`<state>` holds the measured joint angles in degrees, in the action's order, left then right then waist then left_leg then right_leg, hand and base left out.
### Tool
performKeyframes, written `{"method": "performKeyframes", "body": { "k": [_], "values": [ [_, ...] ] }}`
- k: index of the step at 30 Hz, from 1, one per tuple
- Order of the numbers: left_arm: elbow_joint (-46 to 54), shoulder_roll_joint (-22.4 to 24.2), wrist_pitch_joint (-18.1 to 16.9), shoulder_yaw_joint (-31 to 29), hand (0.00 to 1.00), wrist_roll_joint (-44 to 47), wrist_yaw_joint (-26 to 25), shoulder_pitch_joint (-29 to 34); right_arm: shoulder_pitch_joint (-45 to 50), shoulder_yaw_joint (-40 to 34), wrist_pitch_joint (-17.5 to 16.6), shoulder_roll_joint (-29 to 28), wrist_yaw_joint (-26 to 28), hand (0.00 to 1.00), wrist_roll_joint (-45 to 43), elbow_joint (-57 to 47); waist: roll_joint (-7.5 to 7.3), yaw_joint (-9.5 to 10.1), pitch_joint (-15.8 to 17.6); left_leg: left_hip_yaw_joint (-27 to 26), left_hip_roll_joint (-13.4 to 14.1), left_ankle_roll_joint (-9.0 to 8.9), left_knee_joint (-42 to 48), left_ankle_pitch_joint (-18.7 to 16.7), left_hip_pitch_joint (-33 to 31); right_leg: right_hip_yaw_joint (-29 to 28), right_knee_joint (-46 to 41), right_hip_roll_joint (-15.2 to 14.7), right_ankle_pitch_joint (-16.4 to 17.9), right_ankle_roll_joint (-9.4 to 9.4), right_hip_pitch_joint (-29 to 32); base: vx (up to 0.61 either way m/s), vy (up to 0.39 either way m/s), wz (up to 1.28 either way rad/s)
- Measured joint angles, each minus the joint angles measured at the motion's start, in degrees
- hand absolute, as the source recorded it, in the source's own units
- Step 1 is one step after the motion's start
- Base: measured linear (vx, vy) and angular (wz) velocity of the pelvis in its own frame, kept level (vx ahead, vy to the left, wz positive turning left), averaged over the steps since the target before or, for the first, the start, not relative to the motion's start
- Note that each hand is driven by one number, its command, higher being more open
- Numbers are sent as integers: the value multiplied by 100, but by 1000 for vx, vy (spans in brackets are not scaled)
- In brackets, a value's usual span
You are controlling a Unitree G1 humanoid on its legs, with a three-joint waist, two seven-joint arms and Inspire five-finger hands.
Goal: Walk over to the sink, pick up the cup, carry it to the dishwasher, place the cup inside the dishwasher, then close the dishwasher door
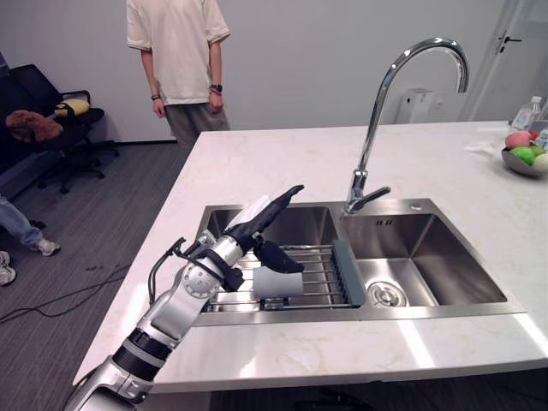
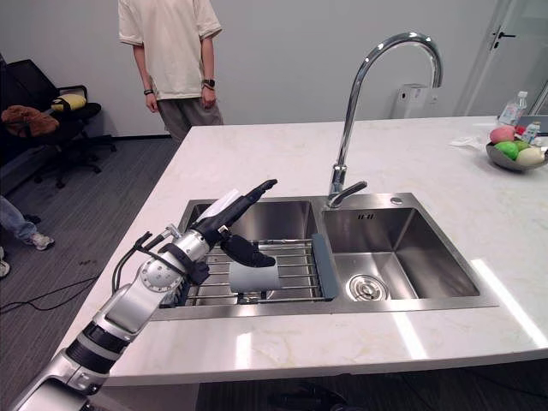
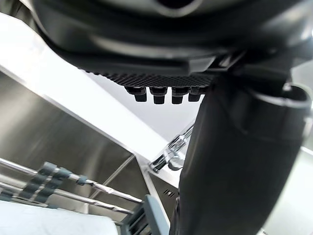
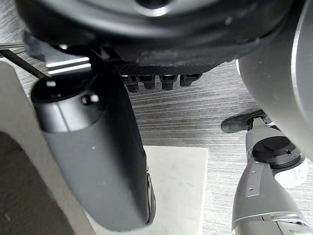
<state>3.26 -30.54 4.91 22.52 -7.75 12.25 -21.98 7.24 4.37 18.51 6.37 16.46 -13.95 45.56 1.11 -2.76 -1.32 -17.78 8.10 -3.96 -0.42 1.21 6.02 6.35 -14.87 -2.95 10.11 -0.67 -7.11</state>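
Your left hand [image 1: 257,224] is stretched out over the left basin of the sink [image 1: 445,274], open, with its fingers [image 1: 287,195] straight and pointing up and away toward the faucet [image 1: 377,111]; its thumb [image 1: 278,255] angles down on the near side, right above the cup [image 1: 278,282]; whether the thumb actually touches the cup you cannot tell from the head views, and nothing is curled round it.

You'll find the cup, pale grey, lying on its side on the wire rack [image 1: 321,274] that spans the left basin, near the rack's front edge; its closed end faces the right basin; in the left wrist view its pale surface [image 3: 49,223] sits below the rack's bars, apart from the fingertips [image 3: 159,93], which point out past it.

Your right hand [image 4: 161,34] hangs over a grey floor with a pale mat under it; its fingers [image 4: 161,81] look relaxed and its thumb [image 4: 98,147] stands out beside them, holding nothing.

A grey-green strip [image 1: 347,272] caps the rack's right end, lying along the divider between the basins; the right basin holds just its drain [image 1: 385,295]; the white marble countertop [image 1: 342,154] carries a bowl of fruit [image 1: 518,163] at the far right; a person [image 1: 180,51] in a pale shirt stands beyond the counter's far left corner, with a black chair [image 1: 51,128] further left.
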Motion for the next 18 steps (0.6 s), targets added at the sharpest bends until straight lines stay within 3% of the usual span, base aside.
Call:
{"method": "performKeyframes", "body": {
  "k": [5, 13, 18],
  "values": [
    [-198, -50, 111, 2, 100, 212, 446, -140, -72, 2, -7, 1, 2, 100, -27, 103, 0, -65, 0, 0, 38, 2, -13, 51, 3, -48, 15, 38, -4, 4, 35, -26, -50, -8],
    [-832, -259, 614, 61, 100, 391, 1360, -711, -204, -11, -1, 4, 31, 100, -57, 243, 9, -188, 5, -58, -3, -110, -183, 158, -22, -334, 327, 62, -12, 19, 135, -85, -14, -23],
    [-894, -496, 751, 151, 100, 460, 1559, -965, -230, -84, -26, 20, 119, 100, -53, 243, 70, -290, 54, -57, -154, -9, -490, 423, -42, -376, 675, -33, -66, 123, 129, -167, 9, -3]
  ]
}}
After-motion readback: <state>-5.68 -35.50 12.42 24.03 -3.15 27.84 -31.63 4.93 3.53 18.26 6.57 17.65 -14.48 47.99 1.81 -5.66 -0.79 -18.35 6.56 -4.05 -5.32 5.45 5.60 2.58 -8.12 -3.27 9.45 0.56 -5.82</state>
